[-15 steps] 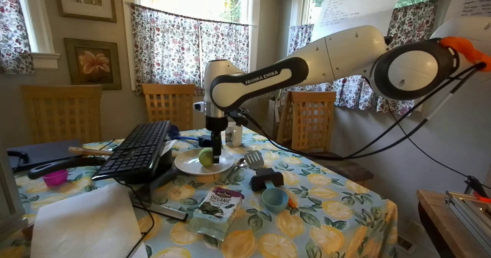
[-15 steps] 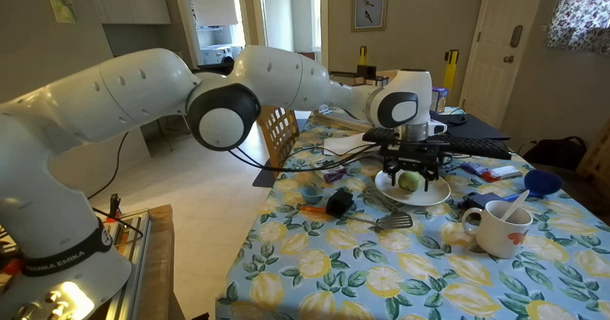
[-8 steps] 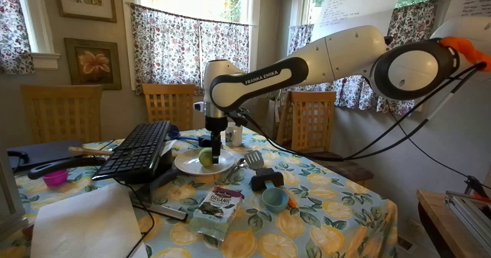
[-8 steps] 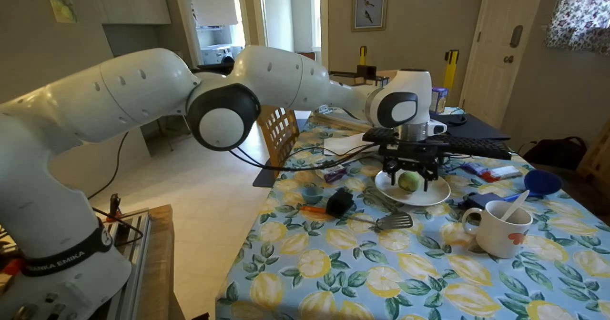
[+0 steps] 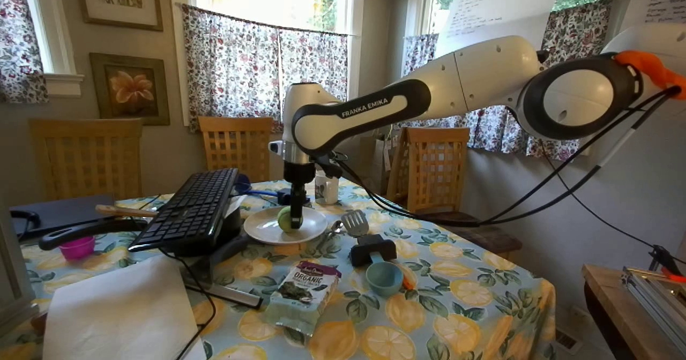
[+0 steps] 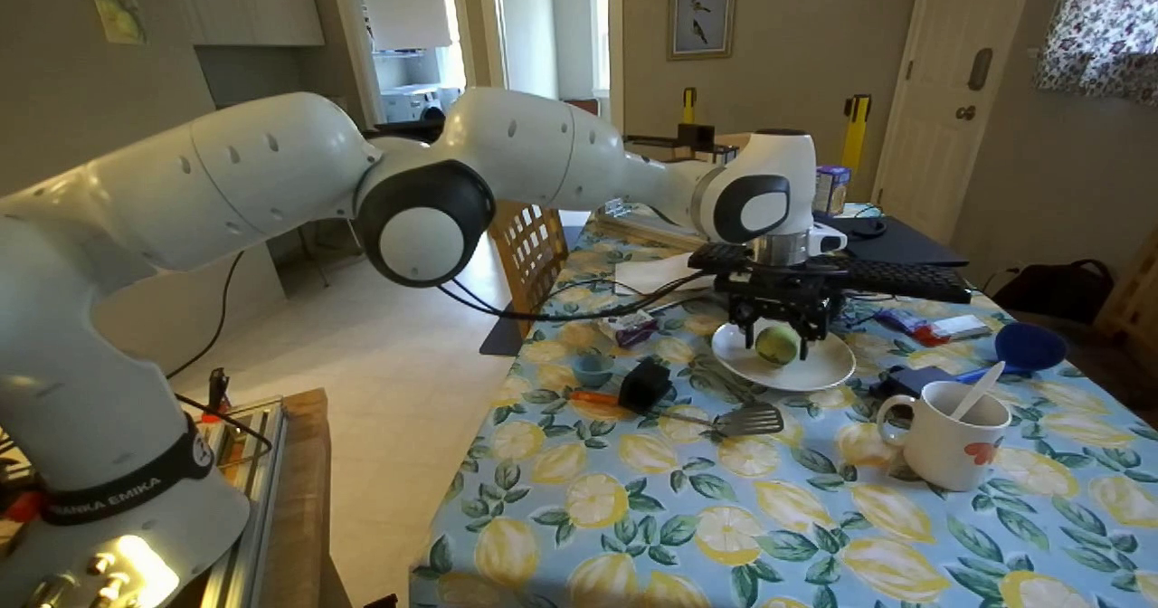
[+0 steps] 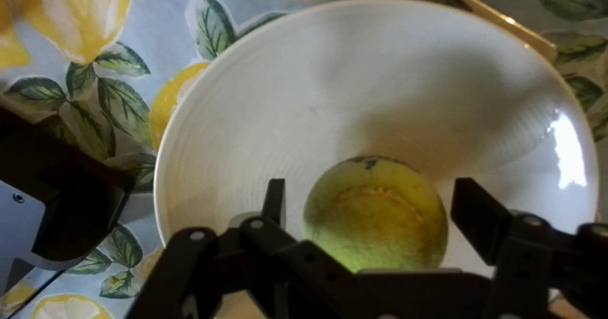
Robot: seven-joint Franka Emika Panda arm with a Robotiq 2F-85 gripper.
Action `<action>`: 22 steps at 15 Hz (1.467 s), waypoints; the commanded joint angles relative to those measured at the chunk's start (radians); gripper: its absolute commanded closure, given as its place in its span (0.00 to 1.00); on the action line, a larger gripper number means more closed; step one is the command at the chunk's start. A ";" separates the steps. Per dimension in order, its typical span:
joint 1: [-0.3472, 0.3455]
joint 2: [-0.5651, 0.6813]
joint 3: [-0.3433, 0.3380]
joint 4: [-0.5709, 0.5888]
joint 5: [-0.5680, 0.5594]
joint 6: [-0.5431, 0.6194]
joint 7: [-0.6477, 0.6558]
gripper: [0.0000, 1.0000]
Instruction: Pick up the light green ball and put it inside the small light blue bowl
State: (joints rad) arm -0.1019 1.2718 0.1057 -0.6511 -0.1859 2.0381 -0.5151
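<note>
While my claw (image 7: 373, 202) straddles the light green ball (image 7: 375, 214) on the plate (image 7: 266, 119), spread wider than the ball and gripping nothing, I should centre, then squeeze evenly.

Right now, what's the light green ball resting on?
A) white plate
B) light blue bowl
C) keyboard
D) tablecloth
A: the wrist view shows the light green ball on the white plate, while the light blue bowl sits apart from that plate in both exterior views.
</note>
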 commanded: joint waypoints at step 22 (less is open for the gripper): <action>0.009 -0.308 0.035 -0.308 0.034 -0.122 -0.126 0.34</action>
State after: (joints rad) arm -0.1145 0.9656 0.1799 -0.9634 -0.1859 1.9165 -0.6281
